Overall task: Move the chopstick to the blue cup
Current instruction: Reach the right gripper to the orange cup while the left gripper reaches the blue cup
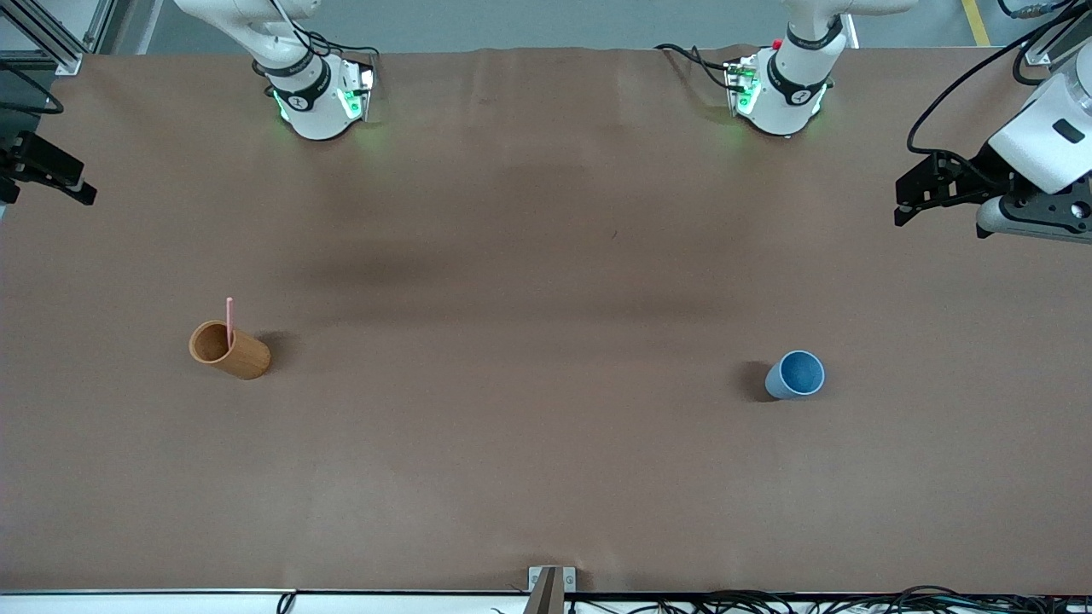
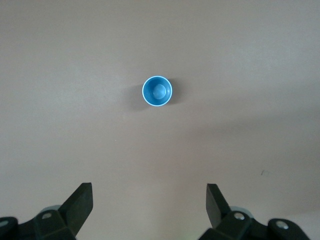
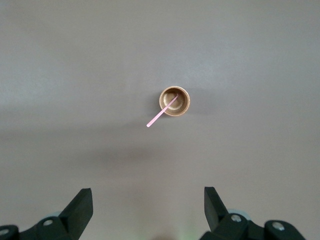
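Note:
A pale-pink chopstick (image 1: pixel 229 317) stands leaning in the orange-brown cup (image 1: pixel 230 351) toward the right arm's end of the table. In the right wrist view the chopstick (image 3: pixel 161 114) sticks out over the brown cup's rim (image 3: pixel 186 102). The blue cup (image 1: pixel 796 375) stands upright and empty toward the left arm's end; it also shows in the left wrist view (image 2: pixel 157 91). My left gripper (image 1: pixel 903 205) (image 2: pixel 150 196) is open and empty, high over the table at its own end. My right gripper (image 1: pixel 81 189) (image 3: pixel 148 197) is open and empty, high over its own end.
The table is covered in plain brown paper (image 1: pixel 546 341). The two arm bases (image 1: pixel 320 102) (image 1: pixel 781 94) stand along the edge farthest from the front camera. A small metal bracket (image 1: pixel 550 584) and cables lie at the nearest edge.

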Robot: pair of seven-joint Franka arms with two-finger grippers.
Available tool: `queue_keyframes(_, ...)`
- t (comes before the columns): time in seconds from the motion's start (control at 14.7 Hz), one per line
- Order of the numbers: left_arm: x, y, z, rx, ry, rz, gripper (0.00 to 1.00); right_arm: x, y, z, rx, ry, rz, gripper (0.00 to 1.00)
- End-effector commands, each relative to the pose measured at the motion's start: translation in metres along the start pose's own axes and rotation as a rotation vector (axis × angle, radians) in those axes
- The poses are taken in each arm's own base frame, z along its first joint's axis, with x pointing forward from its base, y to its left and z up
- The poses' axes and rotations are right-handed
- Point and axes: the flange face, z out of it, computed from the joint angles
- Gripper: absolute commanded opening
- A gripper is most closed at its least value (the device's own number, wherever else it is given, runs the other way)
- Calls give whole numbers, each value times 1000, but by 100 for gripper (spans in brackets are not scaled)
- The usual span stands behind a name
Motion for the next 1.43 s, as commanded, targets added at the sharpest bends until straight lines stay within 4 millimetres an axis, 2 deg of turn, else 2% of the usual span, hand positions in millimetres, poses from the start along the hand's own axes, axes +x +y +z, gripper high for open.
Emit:
queue_keyframes(0.0,2,-2,-7,0,11,6,100,-1,2,0,0,5,-43,98)
queue_keyframes(0.48,4,1,-2,-4,1,17,100,1,9,11,-1,-1,-28,98)
queue_keyframes(0.54,8,1,4,-5,-5,18,100,1,9,16,0,-11,-28,98)
queue_keyframes(0.61,16,-2,18,-5,-23,14,100,2,9,25,1,-22,-28,98)
queue_keyframes(0.75,39,-8,56,-8,-50,7,100,5,10,50,-2,-21,-27,97)
queue_keyframes(0.88,66,-17,108,-7,-70,-1,100,4,10,76,-6,-18,-29,95)
queue_keyframes(1.02,86,-25,152,-9,-74,-13,100,6,11,110,-9,-18,-30,90)
queue_keyframes(1.16,101,-28,207,-9,-88,-15,100,4,9,143,-16,1,-35,85)
queue_keyframes(1.36,104,-37,279,-5,-59,-28,100,-3,9,195,-32,17,-41,78)
